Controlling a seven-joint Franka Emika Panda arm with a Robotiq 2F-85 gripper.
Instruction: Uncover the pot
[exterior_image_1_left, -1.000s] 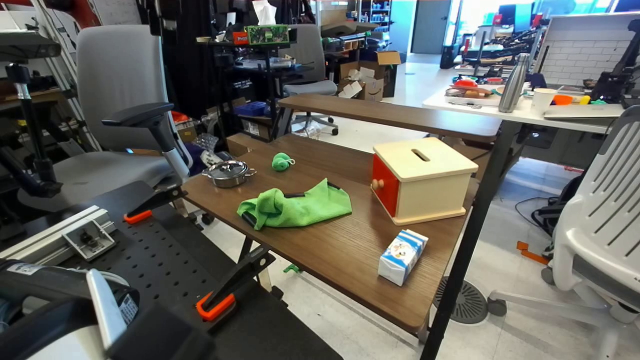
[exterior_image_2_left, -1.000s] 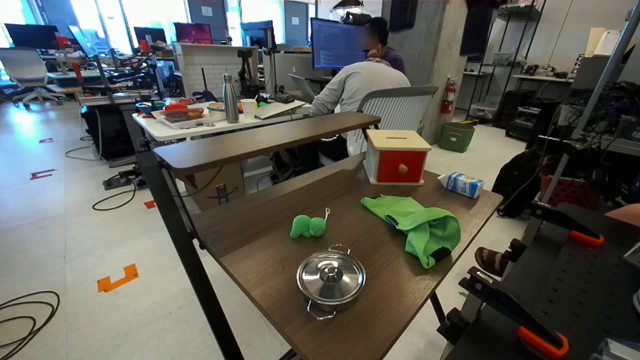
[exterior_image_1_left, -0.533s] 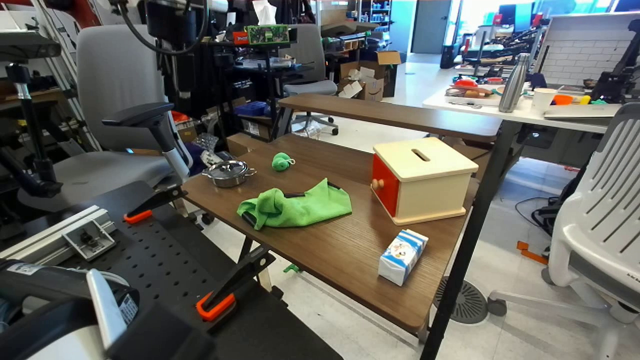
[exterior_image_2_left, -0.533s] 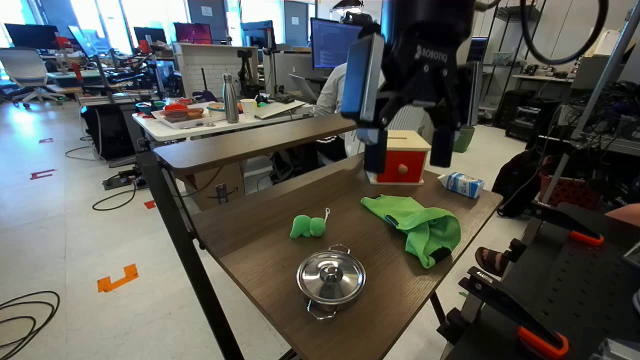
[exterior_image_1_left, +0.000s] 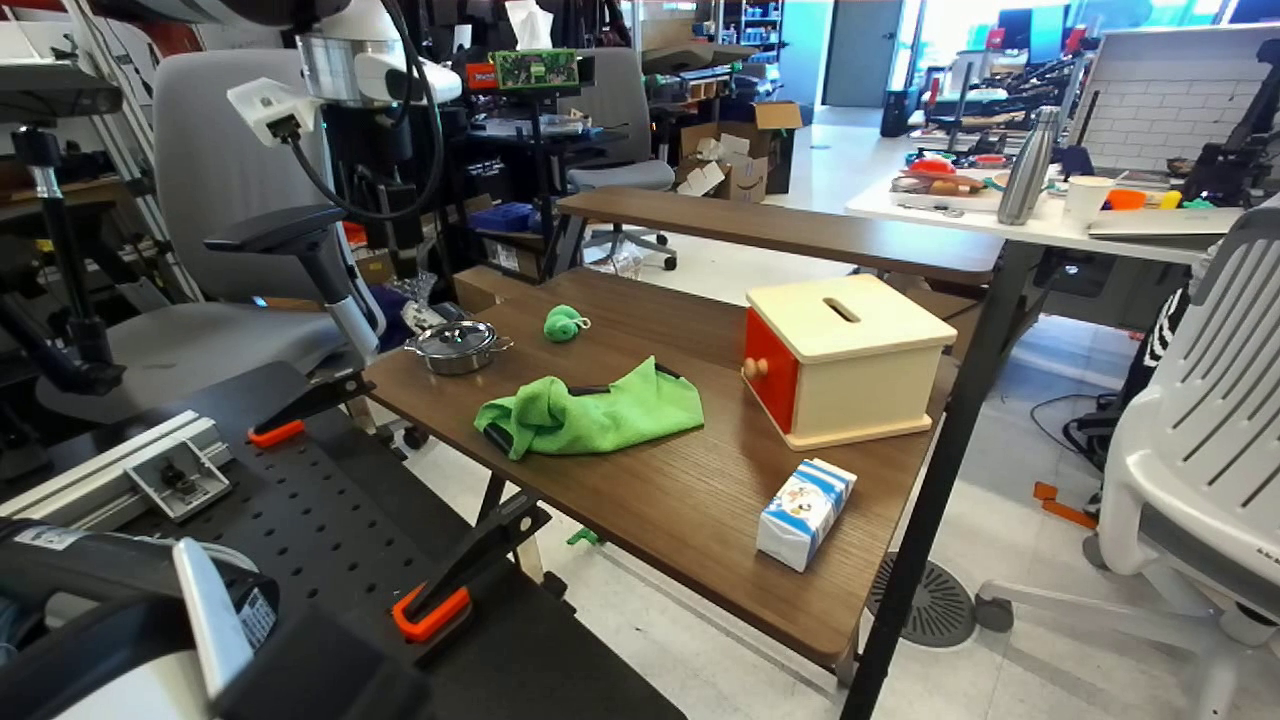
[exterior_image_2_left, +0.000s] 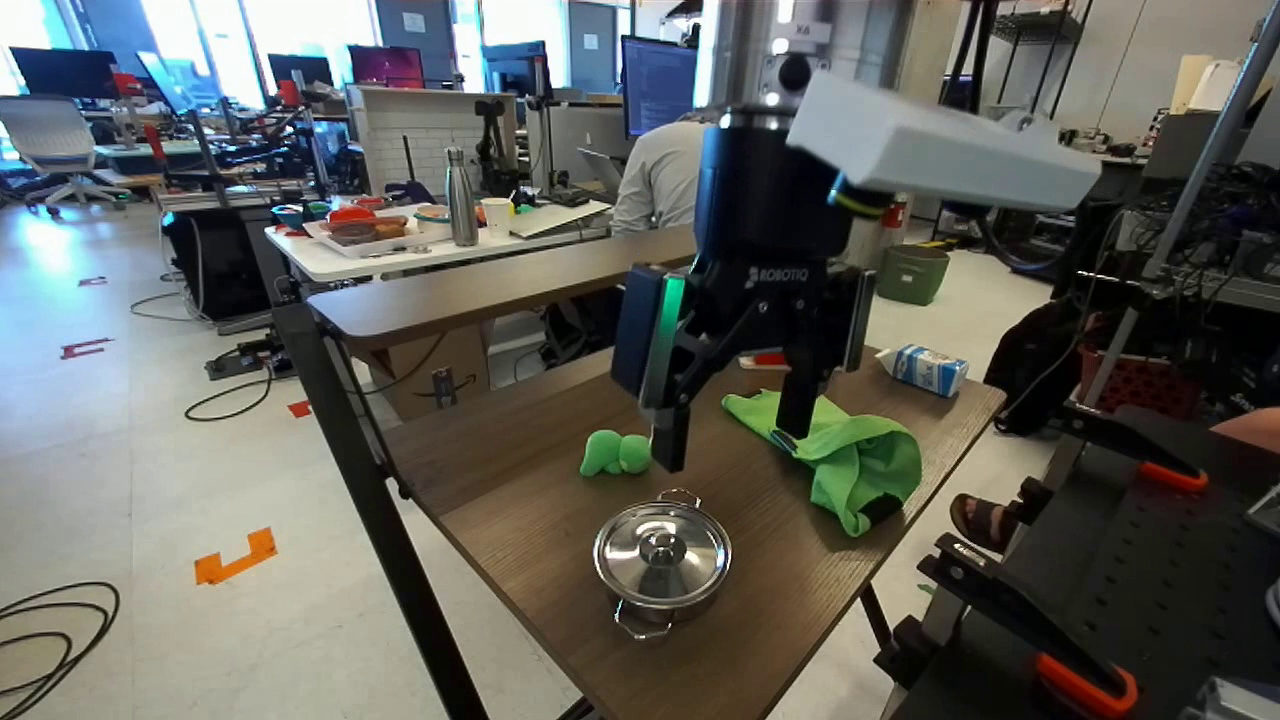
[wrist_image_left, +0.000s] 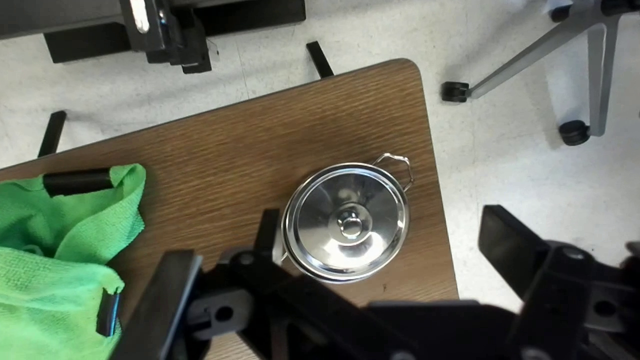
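Observation:
A small silver pot (exterior_image_1_left: 460, 362) with wire handles stands at one end of the brown table. Its shiny lid (exterior_image_2_left: 640, 550) with a round knob sits on it, as both exterior views show. In the wrist view the lid (wrist_image_left: 325, 215) lies between my spread fingers, left of their middle. My gripper (exterior_image_2_left: 735, 430) is open and empty, above the table and higher than the pot. It also shows in the wrist view (wrist_image_left: 384, 232). In an exterior view the gripper (exterior_image_1_left: 405, 250) is dark against the background, and its fingers are hard to tell apart.
A green cloth (exterior_image_1_left: 610, 415) lies crumpled near the pot. A small green toy (exterior_image_2_left: 615, 453) lies beside the pot. A wooden box with a red door (exterior_image_1_left: 840, 360) and a milk carton (exterior_image_1_left: 806, 514) stand farther along the table. A raised shelf (exterior_image_2_left: 520, 285) runs along one long side.
My arm, hardly in view a second ago, has come into both exterior views. The open gripper has lowered and moved closer to the pot. The table objects have not moved.

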